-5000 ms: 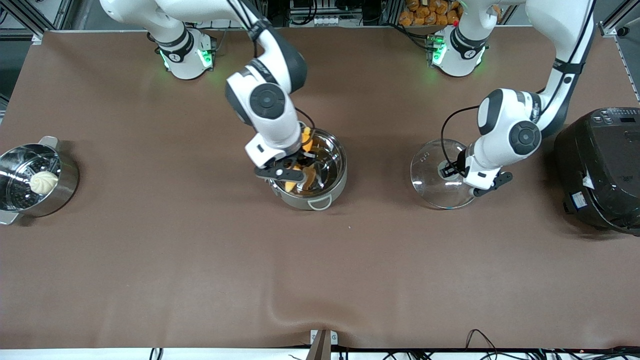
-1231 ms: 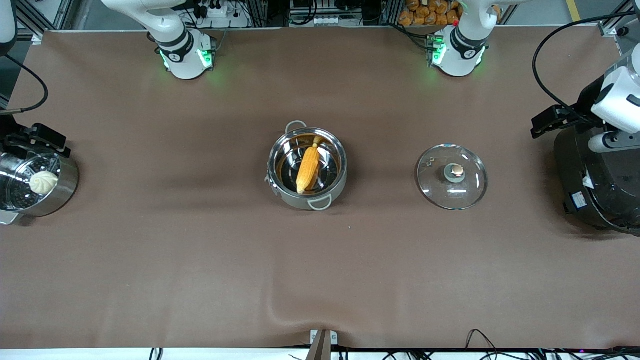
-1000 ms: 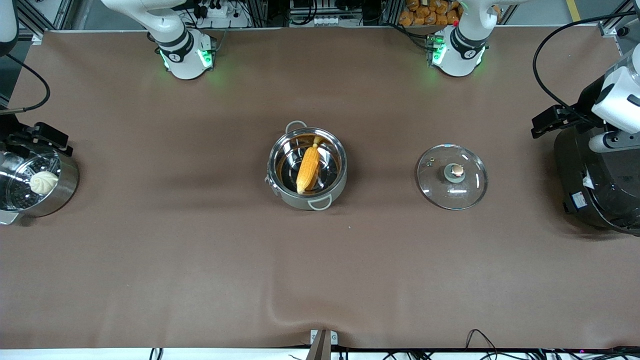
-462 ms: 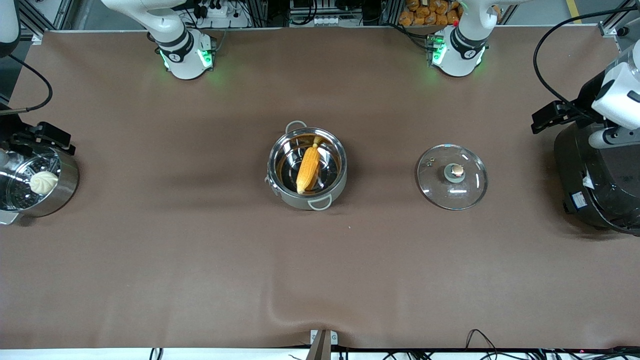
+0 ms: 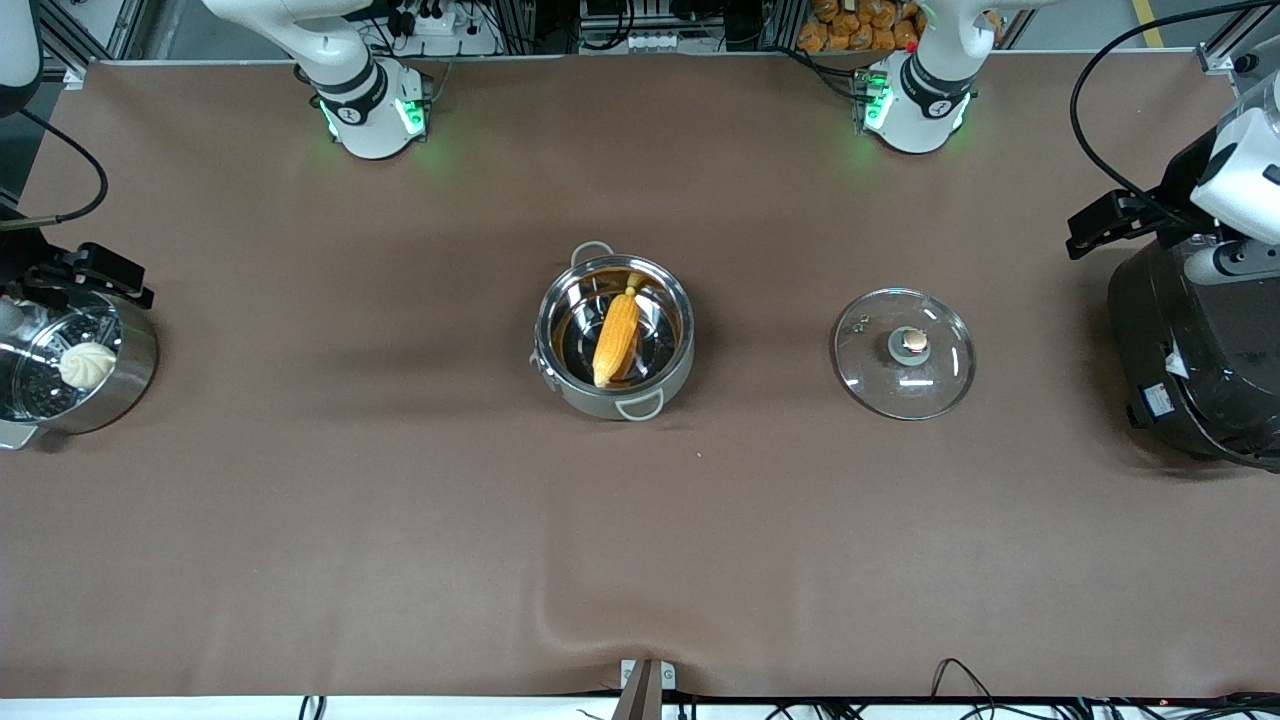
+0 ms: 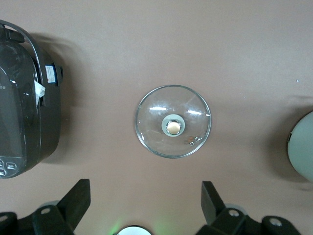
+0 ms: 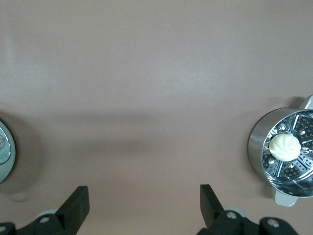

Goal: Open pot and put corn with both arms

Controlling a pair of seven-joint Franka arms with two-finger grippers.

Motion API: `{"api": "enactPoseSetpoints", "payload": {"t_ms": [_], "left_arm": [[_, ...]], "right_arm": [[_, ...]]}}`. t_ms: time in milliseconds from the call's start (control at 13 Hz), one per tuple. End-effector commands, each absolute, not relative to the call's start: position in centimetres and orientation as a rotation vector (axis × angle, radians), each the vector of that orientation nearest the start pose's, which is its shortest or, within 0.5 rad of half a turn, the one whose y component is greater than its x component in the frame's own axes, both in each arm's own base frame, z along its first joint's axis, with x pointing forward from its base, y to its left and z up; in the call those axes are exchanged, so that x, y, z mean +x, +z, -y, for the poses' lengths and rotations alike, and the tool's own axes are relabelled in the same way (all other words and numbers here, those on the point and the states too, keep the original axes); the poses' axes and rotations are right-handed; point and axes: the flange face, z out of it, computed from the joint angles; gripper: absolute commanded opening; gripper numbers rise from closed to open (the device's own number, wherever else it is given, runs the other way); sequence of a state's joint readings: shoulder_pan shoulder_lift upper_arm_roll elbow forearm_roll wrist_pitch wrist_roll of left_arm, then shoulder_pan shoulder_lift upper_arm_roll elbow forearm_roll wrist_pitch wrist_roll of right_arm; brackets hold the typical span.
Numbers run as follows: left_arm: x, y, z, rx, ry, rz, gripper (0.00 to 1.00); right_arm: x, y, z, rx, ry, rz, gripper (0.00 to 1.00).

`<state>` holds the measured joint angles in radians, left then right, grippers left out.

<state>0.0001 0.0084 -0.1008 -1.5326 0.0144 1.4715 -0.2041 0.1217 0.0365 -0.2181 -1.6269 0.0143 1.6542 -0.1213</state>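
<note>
The shiny steel pot (image 5: 686,335) stands open at the table's middle. The yellow-orange corn (image 5: 616,335) lies in it, pale stub toward the robots' bases. The glass lid (image 5: 904,352) lies flat on the table beside the pot, toward the left arm's end, knob up. It also shows in the left wrist view (image 6: 172,128). My left gripper (image 6: 144,200) is open and empty, high over the table near the black cooker. My right gripper (image 7: 144,203) is open and empty, high over the table near the steamer pot. Both arms are pulled back to the table's ends.
A large black cooker (image 5: 1200,350) stands at the left arm's end. A steel steamer pot (image 5: 130,370) with a white bun (image 5: 87,364) stands at the right arm's end. A brown cloth covers the table.
Five seconds ago the right gripper was in the pot at the corn and the left gripper at the lid. Both have let go and pulled back to the table's ends, now standing still.
</note>
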Motion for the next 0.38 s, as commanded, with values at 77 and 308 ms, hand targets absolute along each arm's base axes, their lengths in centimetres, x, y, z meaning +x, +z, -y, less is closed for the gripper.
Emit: {"api": "enactPoseSetpoints", "payload": {"t_ms": [77,308], "left_arm": [[54.04,63.3,5.28,-3.091,0.105,0.177,1.0],[54.17,62.99,5.3,-3.092,0.114,0.177,1.0]], "right_arm": [[56.53,58.56,5.02,-3.132,0.019,0.017,1.0],[56.51,58.55,5.02,-3.132,0.022,0.017,1.0]]}}
